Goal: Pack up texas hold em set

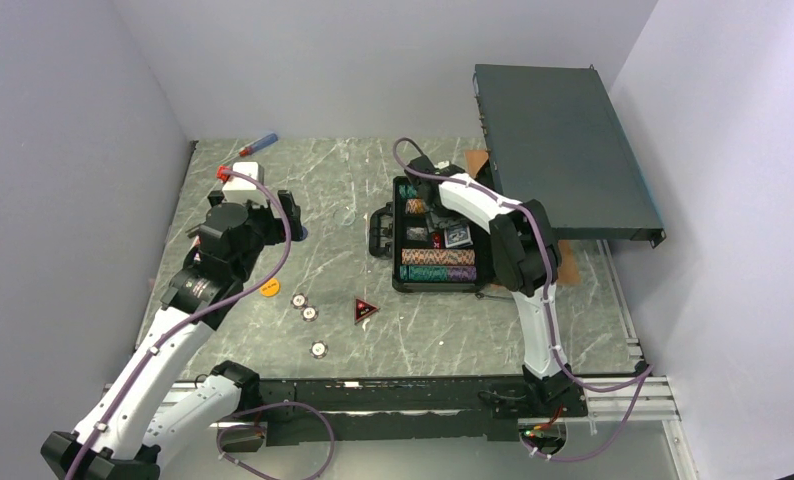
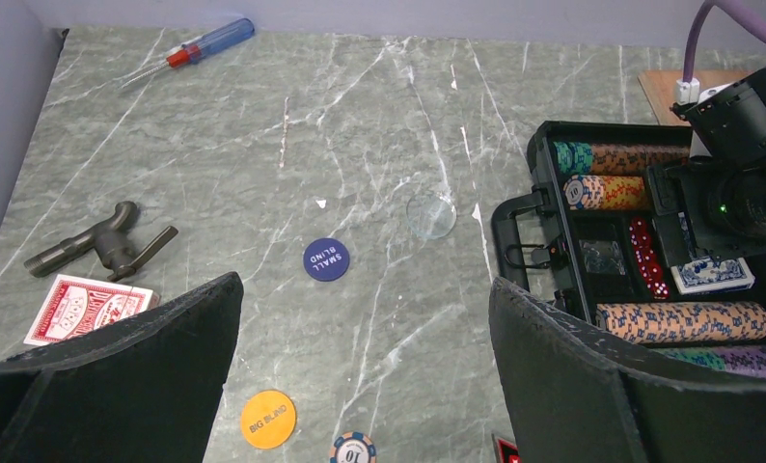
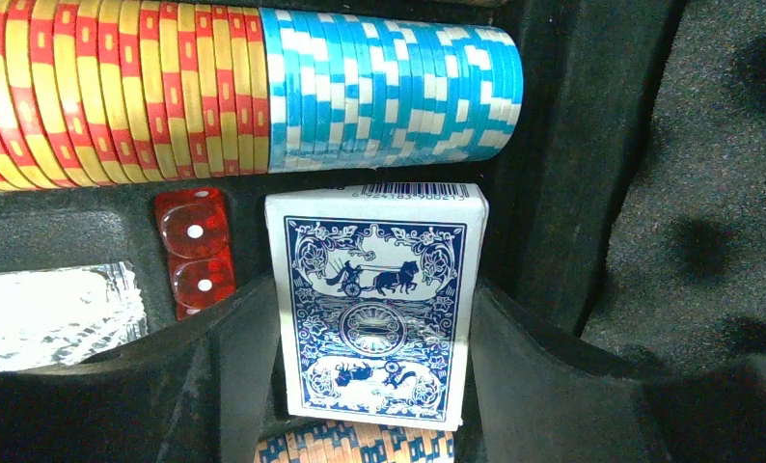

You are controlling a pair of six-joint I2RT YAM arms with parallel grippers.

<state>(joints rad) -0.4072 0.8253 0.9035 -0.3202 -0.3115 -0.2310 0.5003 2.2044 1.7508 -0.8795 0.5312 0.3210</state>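
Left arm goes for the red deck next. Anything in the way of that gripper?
Nothing visible lies on the red deck or between it and the open left gripper. A dark grey tool lies close beyond the deck's far edge and could crowd a finger.

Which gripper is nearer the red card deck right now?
Left. The left gripper hovers open high above the table, on the red card deck's side. The right gripper is far off, inside the case, closed on the blue deck.
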